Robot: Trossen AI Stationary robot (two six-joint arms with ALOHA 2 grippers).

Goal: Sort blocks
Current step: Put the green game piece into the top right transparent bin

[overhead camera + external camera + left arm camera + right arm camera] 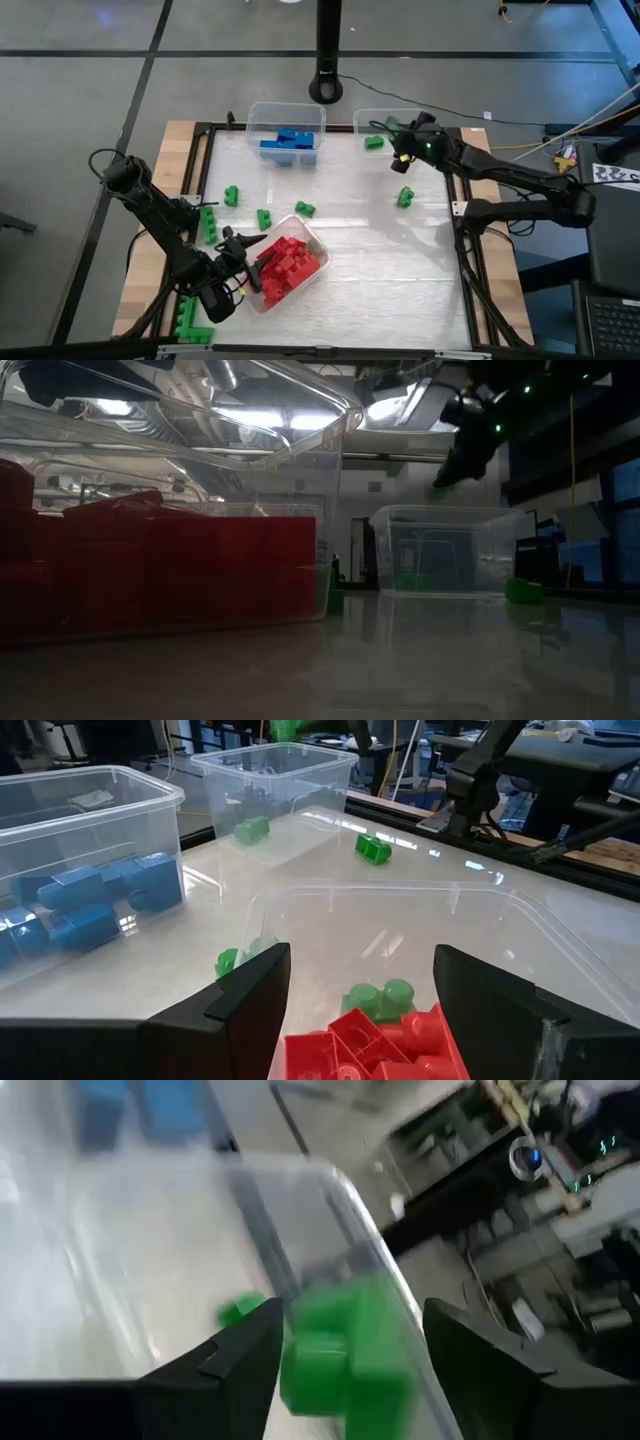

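Note:
My right gripper (pixel 352 1380) hangs above the rim of the clear bin (pixel 385 124) at the far right, opening around a green block (pixel 345 1342). One green block (pixel 373 143) lies in that bin. Several more green blocks (pixel 263 217) lie loose on the table. A far bin holds blue blocks (pixel 290 142). My left gripper (pixel 362 1010) stands at the near-left end of the bin of red blocks (pixel 287 265). Its fingers are apart, with red blocks (pixel 370 1045) showing between them. My right gripper is letting go of the green block between its two fingers. The fingers slant down toward the table's far side. The block is lifted clear, over the bin's rim. My left gripper: I cannot tell whether its fingers touch the red bin's wall.
A green block (pixel 405 197) lies near the right edge and a cluster of green ones (pixel 192 322) sits at the near-left corner. The table's middle and near right are bare. A black post (pixel 326 85) stands behind the far edge.

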